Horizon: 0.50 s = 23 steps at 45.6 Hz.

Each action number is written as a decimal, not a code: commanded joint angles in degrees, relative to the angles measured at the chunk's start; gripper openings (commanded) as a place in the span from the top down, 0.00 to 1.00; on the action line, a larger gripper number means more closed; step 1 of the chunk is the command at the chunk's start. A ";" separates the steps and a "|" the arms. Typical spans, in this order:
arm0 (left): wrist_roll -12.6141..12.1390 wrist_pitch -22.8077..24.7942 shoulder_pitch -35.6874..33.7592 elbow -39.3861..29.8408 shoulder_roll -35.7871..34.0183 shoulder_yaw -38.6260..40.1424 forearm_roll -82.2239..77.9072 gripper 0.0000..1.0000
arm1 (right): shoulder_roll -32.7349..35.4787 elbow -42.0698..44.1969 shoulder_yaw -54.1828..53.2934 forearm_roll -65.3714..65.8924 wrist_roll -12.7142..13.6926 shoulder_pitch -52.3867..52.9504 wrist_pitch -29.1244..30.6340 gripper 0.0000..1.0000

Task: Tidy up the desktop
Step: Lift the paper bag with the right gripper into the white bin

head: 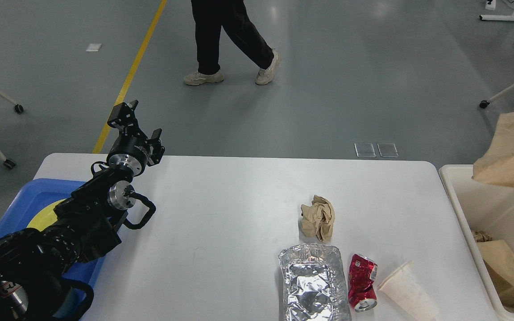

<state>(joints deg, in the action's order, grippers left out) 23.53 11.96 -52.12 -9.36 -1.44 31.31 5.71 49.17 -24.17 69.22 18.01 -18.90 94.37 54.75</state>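
Four loose bits of rubbish lie on the desktop (221,214), all well to the right of and nearer than the left gripper (140,119): a crumpled paper ball (318,217), a foil tray (312,281), a crushed red can (362,281) and a white paper cup (408,290). By my reading, the step in hand is binning a brown paper bag (513,154), which hangs at the right edge of view above the cream bin (464,209). The right gripper is out of view, so I cannot tell what holds the bag. Next, I judge, the bag needs letting go squarely over the bin, then a reach back for the paper ball. The left gripper's jaws stand apart with nothing between them, touching nothing, raised over the far left corner of the desktop, with a blue tray (20,200) below, nearer and to the left of them
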 commanded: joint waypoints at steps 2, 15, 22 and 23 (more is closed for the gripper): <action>-0.07 -0.01 0.00 -0.04 -0.05 -0.02 0.00 0.04 | 1.54 0.35 -0.66 -0.60 0.00 -4.10 -5.69 1.00; 0.02 0.08 0.00 -0.04 -0.05 -0.02 0.00 0.04 | 3.65 0.26 -3.47 -0.96 0.00 -12.36 -21.78 1.00; 0.02 0.08 0.00 -0.04 0.04 -0.02 0.00 0.04 | 3.47 0.35 -8.74 -1.39 0.00 -19.48 -26.53 1.00; -0.07 -0.01 0.00 0.04 -0.05 -0.02 0.00 0.04 | 3.47 0.35 -9.71 -1.39 0.00 -20.53 -27.23 1.00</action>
<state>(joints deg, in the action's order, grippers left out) 23.48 11.96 -52.12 -9.36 -1.45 31.32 5.71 52.78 -23.89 63.51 16.76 -18.90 78.99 31.09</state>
